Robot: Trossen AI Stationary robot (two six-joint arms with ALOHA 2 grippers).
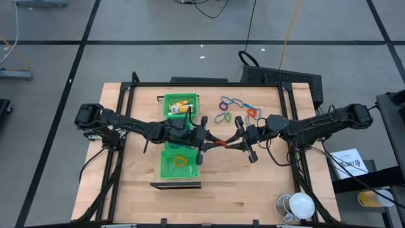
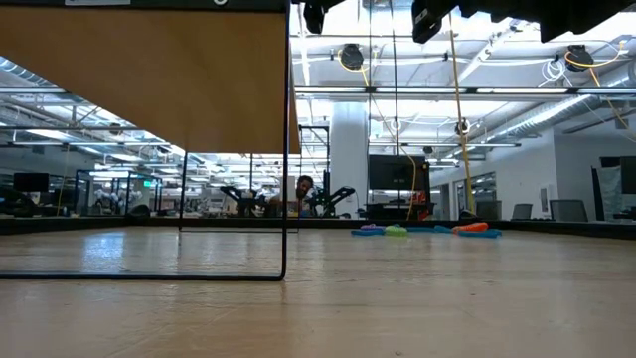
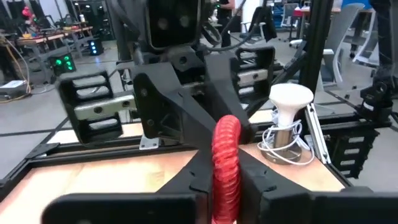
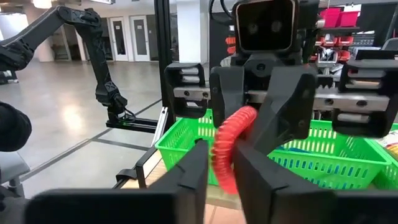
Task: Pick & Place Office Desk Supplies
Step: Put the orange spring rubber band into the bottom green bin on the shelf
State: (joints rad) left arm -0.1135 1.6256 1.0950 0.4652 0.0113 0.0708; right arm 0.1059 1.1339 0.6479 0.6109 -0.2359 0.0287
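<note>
Above the middle of the wooden table (image 1: 253, 190), the two arms meet tip to tip, just to the right of the long green tray (image 1: 166, 166). Between them hangs a red coiled loop (image 1: 219, 144), raised off the tabletop. The left gripper (image 1: 205, 143) has its fingers closed on one end of the loop: in the left wrist view the red coil (image 3: 227, 165) stands upright in the narrow gap between the dark fingers (image 3: 186, 186), pressed on both sides. The right gripper (image 1: 235, 144) grips the other end; in the right wrist view the same coil (image 4: 229, 149) curves up between its fingers (image 4: 193, 174), which touch it on both sides, with the left gripper facing it from behind and the green tray beyond. The remaining office supplies (image 1: 235, 109), thin loops in blue, purple, green and orange-red, lie in a loose cluster on the table toward its far edge, to the right of the tray and well apart from the grippers; the low view shows them as a flat bright row (image 2: 422, 230) on the wood. Small yellow pieces (image 1: 181, 106) sit in the tray's far compartment, and a thin yellow loop (image 1: 179, 159) lies in the near one.
</note>
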